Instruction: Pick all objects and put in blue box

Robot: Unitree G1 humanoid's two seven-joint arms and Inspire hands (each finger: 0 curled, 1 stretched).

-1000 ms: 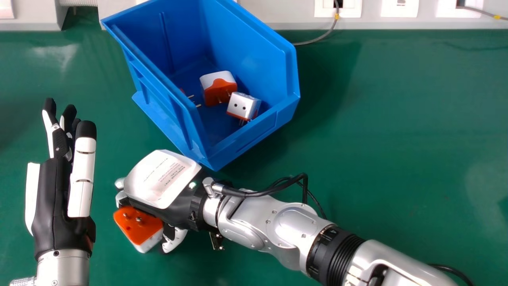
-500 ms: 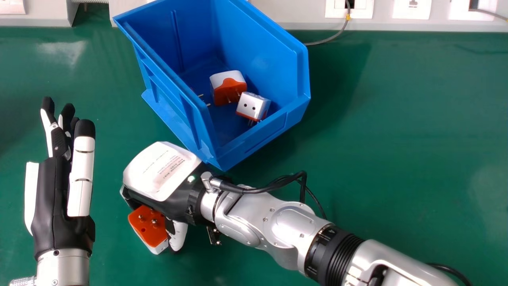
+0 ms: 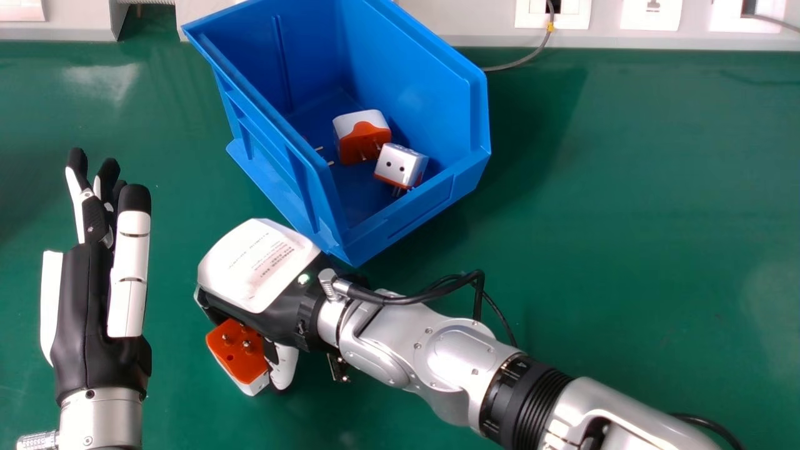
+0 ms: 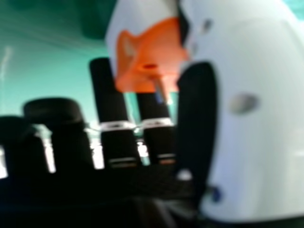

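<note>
In the head view my right hand [image 3: 262, 269] is in front of the blue box [image 3: 415, 219], back of the hand up, curled round an orange and white plug adapter [image 3: 237, 353] with its pins upward. The right hand view shows the adapter [image 4: 149, 57] between the thumb and fingers of my right hand [image 4: 109, 107]. Inside the box lie a white and orange adapter [image 3: 362, 137] and a silver and orange one [image 3: 401, 165]; pins of another show by the near left wall. My left hand [image 3: 94, 300] is at the left with straight fingers.
The green table [image 3: 625, 219] stretches to the right of the box. A pale wall strip with sockets [image 3: 553, 14] runs along the back, and a thin grey cable [image 3: 522, 62] comes down behind the box.
My right hand has closed round the adapter and shifted slightly right and toward the box, while the adapter has stayed in about the same place on the table. The whole view has moved a little, so the box appears farther right.
</note>
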